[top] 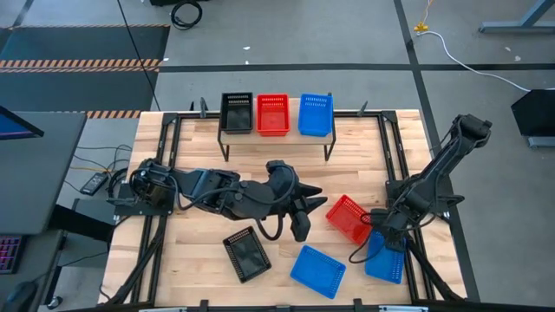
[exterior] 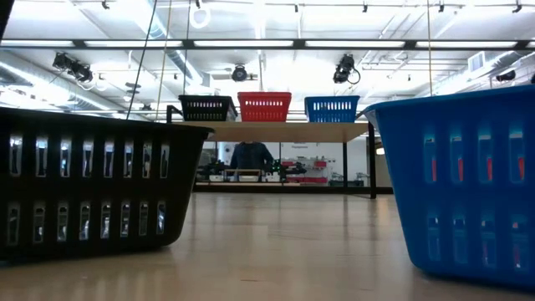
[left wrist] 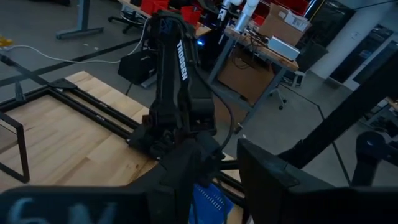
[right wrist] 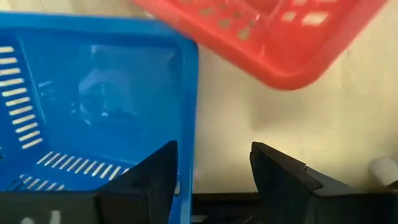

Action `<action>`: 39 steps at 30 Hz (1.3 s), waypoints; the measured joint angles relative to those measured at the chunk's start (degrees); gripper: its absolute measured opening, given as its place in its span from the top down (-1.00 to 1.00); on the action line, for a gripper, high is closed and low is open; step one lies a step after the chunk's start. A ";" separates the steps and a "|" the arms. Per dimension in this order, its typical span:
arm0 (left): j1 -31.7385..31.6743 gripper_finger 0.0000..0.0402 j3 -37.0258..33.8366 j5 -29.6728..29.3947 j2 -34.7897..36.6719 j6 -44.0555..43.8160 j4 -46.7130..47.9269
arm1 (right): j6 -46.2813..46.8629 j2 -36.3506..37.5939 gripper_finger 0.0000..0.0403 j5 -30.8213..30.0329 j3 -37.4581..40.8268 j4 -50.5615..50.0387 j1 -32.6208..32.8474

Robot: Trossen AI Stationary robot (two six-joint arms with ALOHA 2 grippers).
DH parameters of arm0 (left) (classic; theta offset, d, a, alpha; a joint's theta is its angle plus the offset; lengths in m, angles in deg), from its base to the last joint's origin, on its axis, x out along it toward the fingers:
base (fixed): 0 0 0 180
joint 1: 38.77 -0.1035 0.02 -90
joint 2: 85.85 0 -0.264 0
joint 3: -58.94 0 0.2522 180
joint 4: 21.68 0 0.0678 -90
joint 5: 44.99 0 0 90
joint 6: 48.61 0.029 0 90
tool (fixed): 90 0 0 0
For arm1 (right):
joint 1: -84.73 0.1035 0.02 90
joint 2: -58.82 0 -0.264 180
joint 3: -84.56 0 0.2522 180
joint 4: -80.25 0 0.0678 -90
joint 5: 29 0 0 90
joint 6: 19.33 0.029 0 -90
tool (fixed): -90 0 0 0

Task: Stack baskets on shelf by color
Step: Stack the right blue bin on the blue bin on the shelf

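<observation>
Shelf (top: 277, 139): you have 3 baskets on it (black, red, blue).
Right gripper (right wrist: 211, 165): fingers apart, one over the blue basket (right wrist: 93, 99) rim, beside the red basket (right wrist: 273, 37).
Left gripper (top: 303, 208): mid-table; fingers apart, nothing held.

Blue slotted plastic basket (right wrist: 93, 93) looks smooth and glossy, same as the red perforated plastic basket (right wrist: 273, 37). Light butcher-block wooden surface (top: 199, 269) is matt, visible grain; shelf (top: 277, 139) has thin black metal legs.
</observation>
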 joint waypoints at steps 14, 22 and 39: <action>-0.66 0.38 0.00 0.00 0.00 0.02 0.24 | -0.66 -0.17 0.87 3.96 -0.72 7.87 0.00; -0.59 0.37 0.00 0.00 -0.02 0.07 0.65 | -2.95 0.47 0.95 10.80 -5.20 7.86 0.00; -0.20 0.38 0.00 4.25 -0.07 9.12 -12.18 | -23.21 1.81 0.96 -15.42 -42.85 -24.84 -21.64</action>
